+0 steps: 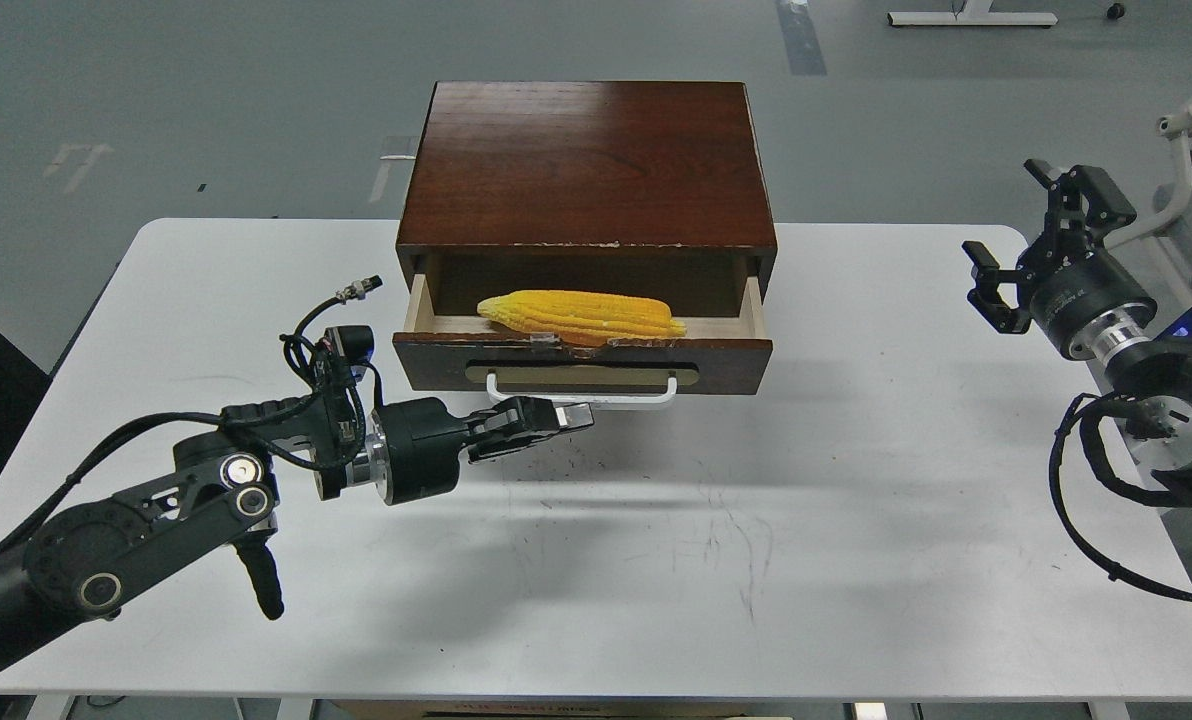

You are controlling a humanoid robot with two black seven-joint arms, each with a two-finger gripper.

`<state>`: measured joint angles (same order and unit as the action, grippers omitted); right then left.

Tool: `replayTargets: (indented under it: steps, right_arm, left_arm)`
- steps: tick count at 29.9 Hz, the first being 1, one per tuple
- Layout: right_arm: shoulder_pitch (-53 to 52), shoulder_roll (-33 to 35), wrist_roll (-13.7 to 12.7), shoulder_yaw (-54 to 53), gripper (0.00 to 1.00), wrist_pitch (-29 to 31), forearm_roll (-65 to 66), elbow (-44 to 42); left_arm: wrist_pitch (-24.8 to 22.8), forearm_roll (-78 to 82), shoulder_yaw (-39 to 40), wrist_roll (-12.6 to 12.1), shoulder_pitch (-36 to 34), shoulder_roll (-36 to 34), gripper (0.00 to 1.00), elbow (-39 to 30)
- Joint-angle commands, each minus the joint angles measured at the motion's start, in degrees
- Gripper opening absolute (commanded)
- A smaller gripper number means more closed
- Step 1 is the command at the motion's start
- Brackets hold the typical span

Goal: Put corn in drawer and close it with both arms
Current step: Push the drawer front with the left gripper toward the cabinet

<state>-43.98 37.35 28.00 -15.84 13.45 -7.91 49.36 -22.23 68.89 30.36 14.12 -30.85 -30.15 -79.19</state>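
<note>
Corn point(581, 316) lies crosswise in the open drawer point(582, 360); my left pincer point(556, 417), fingers seemingly together, is just before its front, right pincer point(1031, 245) apart, far off.

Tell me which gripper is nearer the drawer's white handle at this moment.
Left. The left gripper sits just below the white handle on the drawer front, fingers nearly together. The right gripper hangs far off to the right, above the table edge.

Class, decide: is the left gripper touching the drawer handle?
Cannot tell. In the head view the left gripper tips overlap the handle with no visible gap, but depth is unclear.
</note>
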Motion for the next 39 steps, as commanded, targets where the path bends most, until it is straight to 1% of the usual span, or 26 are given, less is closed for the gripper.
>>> replayTargets:
  steps: [1, 10, 14, 19, 30, 39]
  right_arm:
    - [0.0, 0.1, 0.0, -0.1, 1.00, 0.0, 0.0, -0.1]
    - [0.2, 0.1, 0.0, 0.0, 1.00, 0.0, 0.0, -0.1]
    - [0.2, 0.1, 0.0, 0.0, 1.00, 0.0, 0.0, -0.1]
    - [0.7, 0.0, 0.0, -0.1, 1.00, 0.0, 0.0, 0.0]
    - [0.7, 0.1, 0.0, -0.1, 1.00, 0.0, 0.0, 0.0]
    - [1.0, 0.1, 0.0, -0.1, 1.00, -0.1, 0.0, 0.0]
  left_arm:
    - [0.1, -0.1, 0.4, 0.0, -0.1, 0.0, 0.00, 1.2]
    - [0.2, -0.1, 3.8, -0.1, -0.3, 2.3, 0.00, 3.7]
    - [0.3, -0.1, 4.1, -0.1, -0.6, 2.9, 0.00, 4.0]
    - [0.4, -0.1, 4.3, -0.1, -0.8, 3.7, 0.00, 5.9]
    - [2.4, -0.1, 4.4, 0.0, -1.2, 5.5, 0.00, 9.8]
    - [4.5, -0.5, 5.4, -0.1, -2.3, 6.9, 0.00, 11.0]
